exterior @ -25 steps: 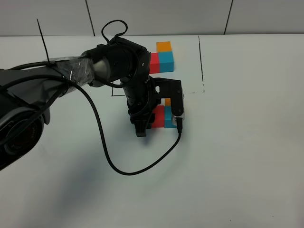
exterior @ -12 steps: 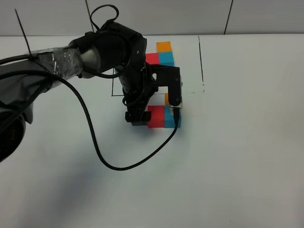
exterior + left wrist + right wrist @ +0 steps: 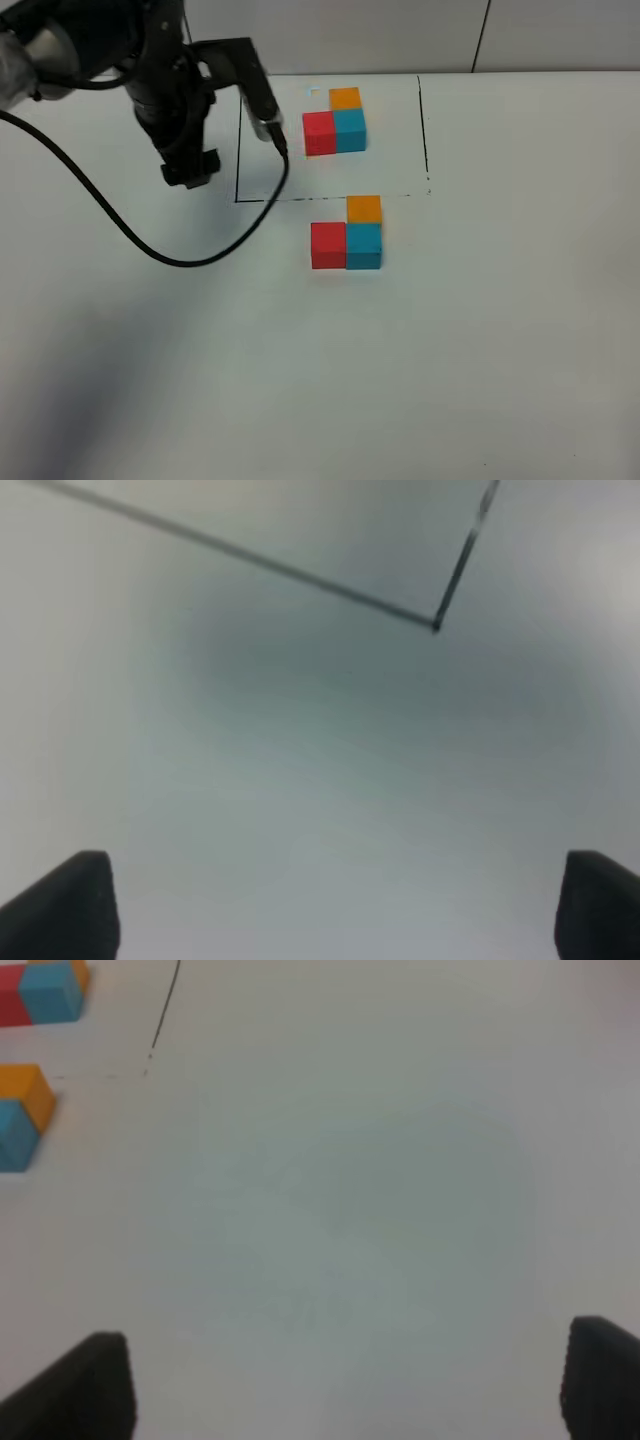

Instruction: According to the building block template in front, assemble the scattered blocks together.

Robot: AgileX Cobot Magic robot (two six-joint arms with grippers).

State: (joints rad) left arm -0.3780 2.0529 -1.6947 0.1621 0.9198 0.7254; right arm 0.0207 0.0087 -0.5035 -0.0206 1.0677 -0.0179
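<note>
We see the three loose matte cubes, red (image 3: 328, 245), cyan-blue (image 3: 364, 246) and orange (image 3: 364, 209), touching one another in an L just on the near side of the thin black drawn rectangle (image 3: 239, 150), and that L matches the framed red, cyan-blue and orange template cluster (image 3: 335, 125) lying farther off inside the frame. Our black left gripper (image 3: 190, 170) hangs at the far left over bare white table (image 3: 480, 350), fingers wide apart and holding nothing; the assembled cubes lie to its right and nearer, well apart from it. Our right gripper (image 3: 345, 1385) also stands parted and empty, with the cubes away to its left. We judge the assembly done, so any final nudge would fall to either arm.
</note>
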